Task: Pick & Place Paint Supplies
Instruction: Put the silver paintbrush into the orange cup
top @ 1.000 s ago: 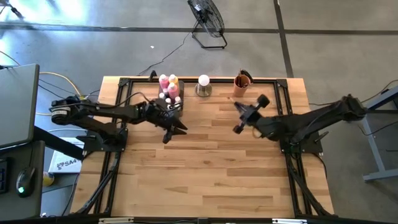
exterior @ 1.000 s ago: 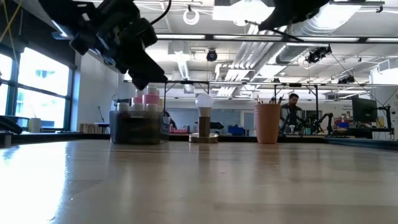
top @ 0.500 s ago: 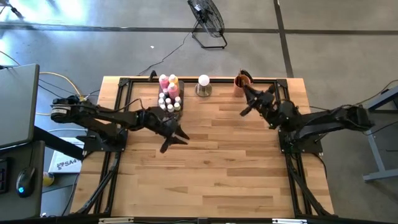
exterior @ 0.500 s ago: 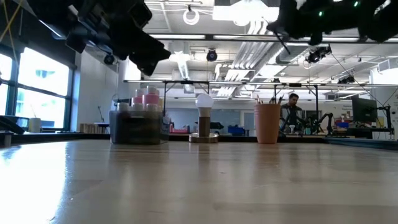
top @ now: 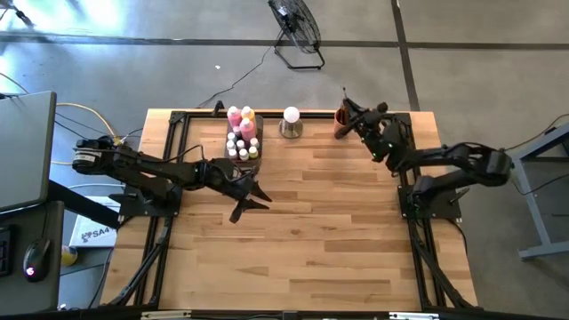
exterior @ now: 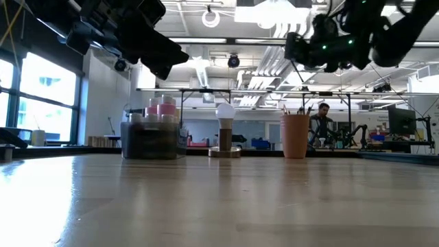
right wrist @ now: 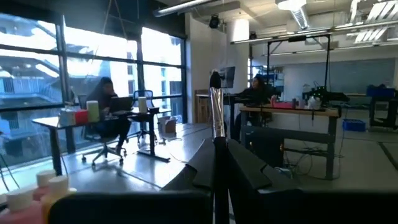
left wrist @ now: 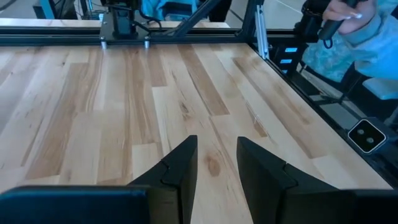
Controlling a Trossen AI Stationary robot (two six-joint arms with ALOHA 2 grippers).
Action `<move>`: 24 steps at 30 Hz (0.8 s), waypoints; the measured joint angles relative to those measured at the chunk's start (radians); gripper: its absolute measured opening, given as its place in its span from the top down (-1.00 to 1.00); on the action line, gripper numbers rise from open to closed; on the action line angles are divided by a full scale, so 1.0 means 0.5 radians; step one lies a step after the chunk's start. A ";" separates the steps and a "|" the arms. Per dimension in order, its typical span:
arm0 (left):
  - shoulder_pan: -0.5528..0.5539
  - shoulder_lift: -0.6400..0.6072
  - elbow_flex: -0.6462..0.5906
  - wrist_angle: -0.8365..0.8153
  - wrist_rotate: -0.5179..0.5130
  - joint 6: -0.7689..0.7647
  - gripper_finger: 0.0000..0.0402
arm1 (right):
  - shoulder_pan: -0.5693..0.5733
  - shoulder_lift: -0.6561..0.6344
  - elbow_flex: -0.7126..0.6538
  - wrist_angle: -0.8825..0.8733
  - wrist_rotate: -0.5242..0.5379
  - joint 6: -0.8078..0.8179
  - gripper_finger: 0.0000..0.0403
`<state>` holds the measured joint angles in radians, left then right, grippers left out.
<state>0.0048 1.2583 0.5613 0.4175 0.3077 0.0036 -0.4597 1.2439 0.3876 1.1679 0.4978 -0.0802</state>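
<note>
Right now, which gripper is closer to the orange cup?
Right. The right gripper is above the orange cup, shut on a paintbrush; the left gripper hovers mid-table, left of it.

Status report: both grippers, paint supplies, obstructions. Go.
Right gripper shut on paintbrush, raised beside orange cup. Left gripper open, empty, over bare table. Paint bottles in tray, untouched. Nothing in the way.

Both arms are dark, nearly black, built of slim jointed links on black bases bolted to a black frame along the table's edges. The left arm (top: 151,166) has a pale round joint cap near its base, with yellow and white cables running off there. Its fingers (left wrist: 177,174) are matte black, flat-faced wedges. The right arm (top: 453,164) shows small green lights.
</note>
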 joint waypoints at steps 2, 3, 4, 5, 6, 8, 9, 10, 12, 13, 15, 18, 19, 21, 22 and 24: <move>0.002 0.000 0.000 0.000 0.000 0.000 0.45 | -0.064 0.091 0.057 0.000 -0.057 -0.057 0.93; 0.002 0.000 0.000 0.000 0.000 0.000 0.45 | -0.093 0.135 0.083 0.000 -0.077 -0.087 0.93; 0.002 0.000 0.000 0.000 0.000 0.000 0.45 | -0.122 0.178 0.107 0.001 -0.096 -0.115 0.93; 0.002 0.000 0.000 0.000 0.000 0.000 0.45 | -0.152 0.220 0.129 -0.001 -0.127 -0.138 0.93; 0.002 0.000 0.000 0.000 0.000 0.000 0.45 | -0.180 0.260 0.147 -0.001 -0.154 -0.158 0.93; 0.002 0.000 0.000 0.000 0.001 0.000 0.45 | -0.236 0.333 0.175 0.001 -0.207 -0.199 0.93; 0.002 0.000 0.000 0.000 0.000 -0.001 0.45 | -0.265 0.366 0.184 0.000 -0.242 -0.210 0.93; 0.002 0.000 0.000 0.000 0.000 0.000 0.45 | -0.297 0.396 0.190 -0.002 -0.278 -0.211 0.93; 0.002 0.000 0.000 -0.001 -0.018 0.016 0.45 | -0.356 0.445 0.196 0.006 -0.361 -0.209 0.93; 0.002 0.000 0.000 -0.001 -0.055 0.038 0.45 | -0.381 0.465 0.196 0.010 -0.395 -0.208 0.93; 0.002 0.000 0.000 -0.001 -0.153 0.075 0.45 | -0.423 0.486 0.196 0.021 -0.455 -0.167 0.93; 0.003 0.000 0.000 0.000 -0.363 0.118 0.45 | -0.458 0.486 0.196 0.080 -0.616 -0.060 0.93; 0.003 0.000 0.000 0.006 -0.445 0.128 0.45 | -0.460 0.486 0.196 0.111 -0.683 -0.043 0.93; 0.004 0.000 0.000 0.037 -0.649 0.143 0.45 | -0.453 0.472 0.196 0.143 -0.841 0.009 0.93; 0.003 0.000 0.000 0.060 -0.756 0.143 0.45 | -0.444 0.456 0.196 0.143 -0.918 0.050 0.93; 0.003 0.000 0.000 0.092 -0.927 0.143 0.45 | -0.404 0.427 0.196 0.141 -1.081 0.124 0.93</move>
<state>0.0063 1.2583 0.5613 0.4636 -0.1561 0.0750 -0.6616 1.4573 0.4855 1.2386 -0.0425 -0.0181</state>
